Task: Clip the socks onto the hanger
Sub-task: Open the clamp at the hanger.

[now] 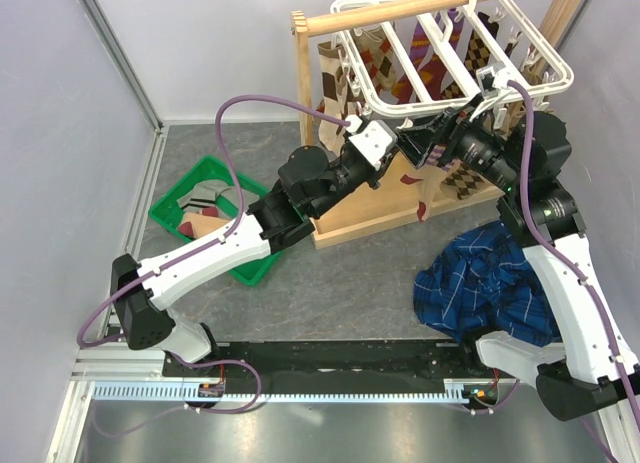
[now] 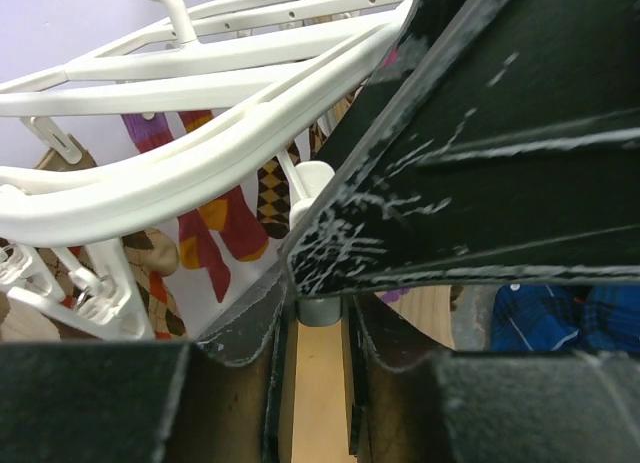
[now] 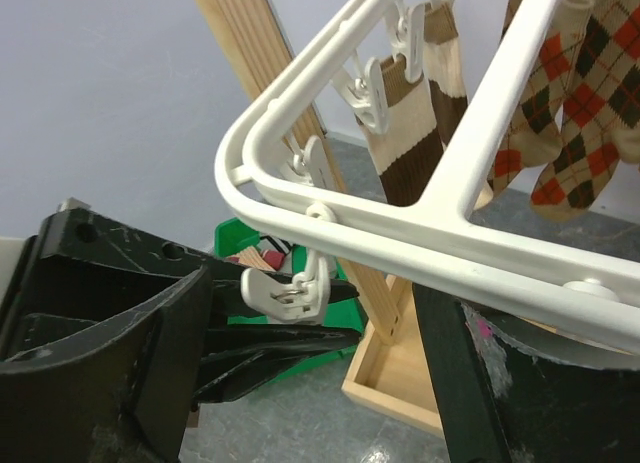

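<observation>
The white hanger [image 1: 545,68] [image 2: 200,83] [image 3: 400,233] hangs by its hook from a wooden rail. Both grippers meet under its near left corner. My left gripper [image 1: 395,148] [image 2: 318,313] stands narrow, its tips pinching a small dangling clip [image 2: 320,308] [image 3: 290,291]. My right gripper [image 1: 425,143] [image 3: 320,313] is open wide around that clip and the left fingers [image 3: 290,348], holding nothing. The tan and grey socks [image 1: 205,208] [image 3: 250,258] lie in a green bin, away from both grippers.
Argyle socks [image 3: 580,113] and a brown-and-cream sock [image 3: 400,133] hang clipped to the hanger. The wooden stand [image 1: 370,218] carries the rail [image 1: 400,13]. The green bin [image 1: 175,198] sits at left. A blue plaid cloth [image 1: 490,283] [image 2: 560,318] lies by the right arm.
</observation>
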